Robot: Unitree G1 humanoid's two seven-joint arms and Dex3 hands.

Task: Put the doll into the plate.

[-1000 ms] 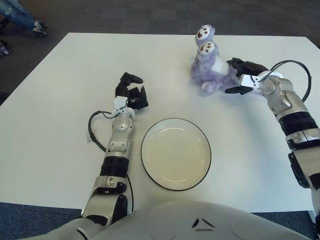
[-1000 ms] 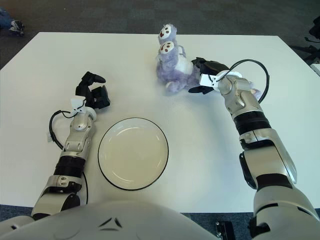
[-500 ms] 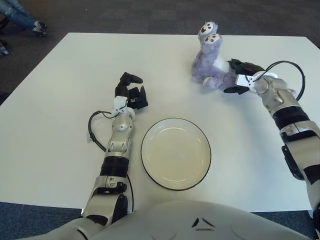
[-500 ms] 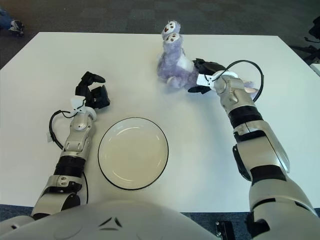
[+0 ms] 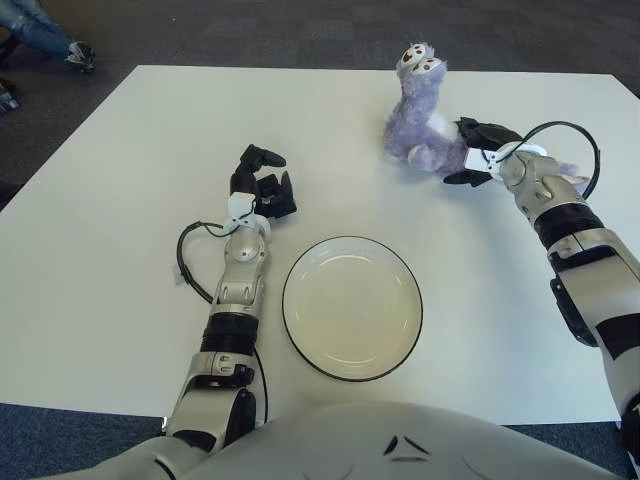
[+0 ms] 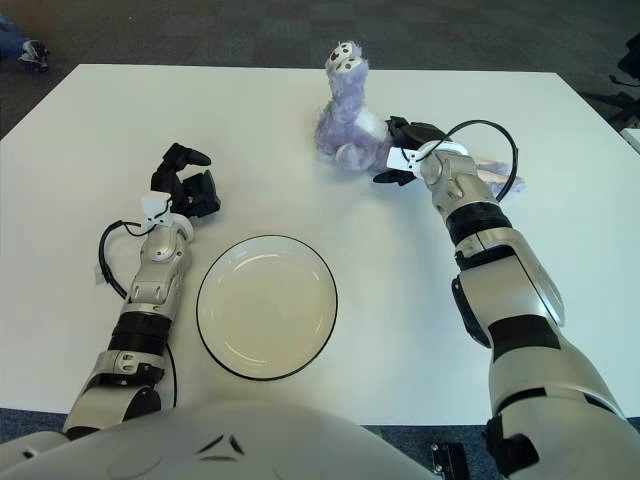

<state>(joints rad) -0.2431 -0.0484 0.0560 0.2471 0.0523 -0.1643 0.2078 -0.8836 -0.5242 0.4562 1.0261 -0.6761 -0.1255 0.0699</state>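
One doll, one plate, two hands; your right hand is open against the doll beyond the plate.

Left eye view: you have a single fuzzy lilac plush doll (image 5: 420, 130) lying on its back on the white table (image 5: 120, 200), beyond the round cream plate (image 5: 351, 307) and to its right; the plate is dark-rimmed and glossy. Your right hand (image 5: 478, 152) is at the doll's lower body with black fingers spread wide. Since a second ago the doll has stayed on its back, its raised legs shifting a little.

Right eye view: your left hand (image 6: 183, 187) is held just above the table left of the plate (image 6: 266, 306), fingers loosely curled, holding nothing, unchanged. The doll (image 6: 348, 115) lies well apart from the plate, not in it.
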